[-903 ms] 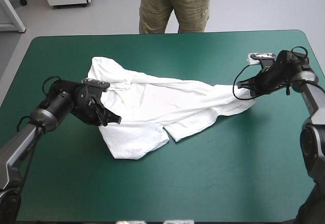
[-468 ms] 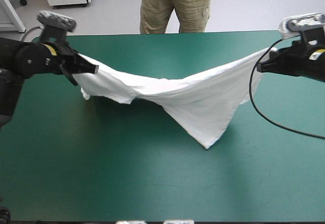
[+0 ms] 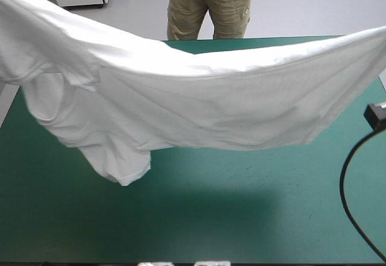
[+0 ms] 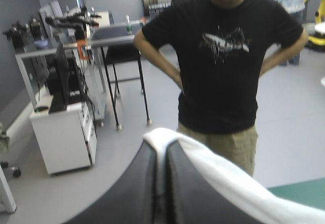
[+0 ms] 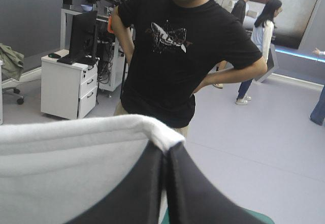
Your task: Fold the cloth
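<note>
high above the teal-green table (image 3: 241,218) the t-shirt (image 3: 199,97) hangs stretched from left to right, clear of it. it sags in the middle, and one lobe (image 3: 120,166) droops lowest on the left side. your left gripper (image 4: 162,150) is pinched tight on a rolled white edge that wraps over its black tips. your right gripper (image 5: 165,155) is clamped the same way on the opposite edge. neither gripper's fingers show in the high view, only cloth and, at the right edge, part of the right gripper's mount and its cable.

risks, as i judge them:
- both holds look like thin bites right at the tips. pull the arms further apart and an edge could slide out, dropping that side into a heap.
- cloth looks bunched on the left, not hanging square. lay it down like this and you'd likely get a crooked, creased spread that spoils the fold.
- the drooping lobe would touch the table first and could tuck under.
- lower the arms unevenly and slack piles up on one side.
</note>
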Available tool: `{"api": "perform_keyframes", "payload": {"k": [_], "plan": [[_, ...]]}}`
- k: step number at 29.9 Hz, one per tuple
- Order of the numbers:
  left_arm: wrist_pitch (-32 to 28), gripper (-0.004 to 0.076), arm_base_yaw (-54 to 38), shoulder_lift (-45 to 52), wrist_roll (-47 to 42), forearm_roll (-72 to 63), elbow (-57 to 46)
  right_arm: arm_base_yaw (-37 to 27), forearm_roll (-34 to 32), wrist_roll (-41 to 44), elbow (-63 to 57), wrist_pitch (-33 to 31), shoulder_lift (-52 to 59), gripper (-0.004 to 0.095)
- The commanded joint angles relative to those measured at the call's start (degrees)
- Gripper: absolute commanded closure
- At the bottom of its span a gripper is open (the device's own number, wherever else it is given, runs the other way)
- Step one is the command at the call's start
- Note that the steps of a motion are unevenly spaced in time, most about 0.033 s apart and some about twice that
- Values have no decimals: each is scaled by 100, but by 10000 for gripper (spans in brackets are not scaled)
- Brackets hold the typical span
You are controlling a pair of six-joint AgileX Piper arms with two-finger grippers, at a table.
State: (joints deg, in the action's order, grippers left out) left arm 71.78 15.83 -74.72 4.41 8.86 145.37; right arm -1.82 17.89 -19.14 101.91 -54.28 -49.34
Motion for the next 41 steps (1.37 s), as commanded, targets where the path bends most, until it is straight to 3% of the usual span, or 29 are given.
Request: {"api": "perform_keyframes", "payload": {"k": [1,7,14,20,25,29,36,38,41], "plan": [[201,733,7,399,2,138,250,-2,54,-96,386,183,150,912],[201,733,7,570,0,447,-37,-2,70,-80,625,-306,114,911],[129,733,7,221,0,430,-1641,-2,60,28,-547,-435,-354,911],[-449,733,7,-640,-11,402,-3069,-2,75,15,-1954,181,-1238,912],[-934,733,7,-1882,-39,516,-3290,-2,75,-151,-2336,1051,-2541,912],[-1194,733,7,-2969,-186,719,-3006,-2,75,-235,-1967,1536,-3828,926],[-1194,733,-57,-4277,-616,1352,-1908,-2,41,-295,-362,1113,-6036,901],[-1181,733,-99,-4425,-628,1356,-1752,-2,41,-295,295,872,-6527,824],[-1202,733,-179,-4452,-628,1346,-1725,-2,51,-295,1051,623,-7019,629]]}}
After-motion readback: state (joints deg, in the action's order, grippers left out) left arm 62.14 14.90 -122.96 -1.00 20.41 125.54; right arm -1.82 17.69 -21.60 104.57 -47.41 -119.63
